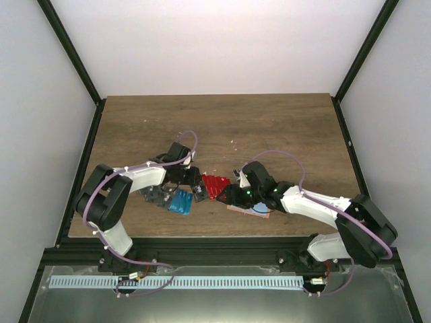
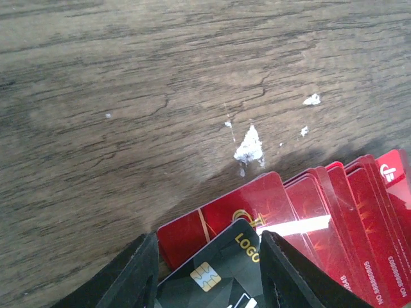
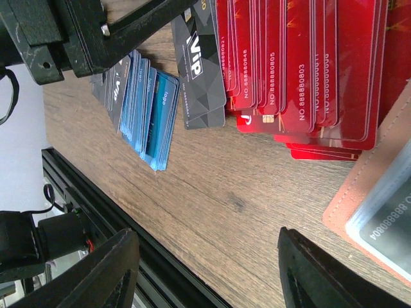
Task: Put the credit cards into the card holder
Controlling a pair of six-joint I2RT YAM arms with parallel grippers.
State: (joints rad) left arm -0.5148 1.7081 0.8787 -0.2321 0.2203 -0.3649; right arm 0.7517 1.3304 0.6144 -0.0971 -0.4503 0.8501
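A fanned pile of red credit cards (image 1: 215, 185) lies mid-table; it also shows in the left wrist view (image 2: 334, 212) and the right wrist view (image 3: 302, 64). A blue stack (image 1: 180, 201) (image 3: 151, 109) and a dark stack (image 1: 157, 196) lie to its left. My left gripper (image 1: 194, 183) (image 2: 209, 273) is open, its fingers on either side of a black "LOGO" card (image 2: 218, 269) (image 3: 200, 70) that overlaps the red pile. The tan card holder (image 1: 246, 209) (image 3: 379, 192) lies to the right with a dark card in it. My right gripper (image 1: 232, 195) (image 3: 205, 269) is open and empty over bare wood.
White specks (image 2: 249, 144) dot the wood beyond the red pile. The black frame rail (image 3: 96, 212) runs along the table's near edge, close below the right gripper. The left gripper's body (image 3: 83, 32) sits above the blue and dark stacks.
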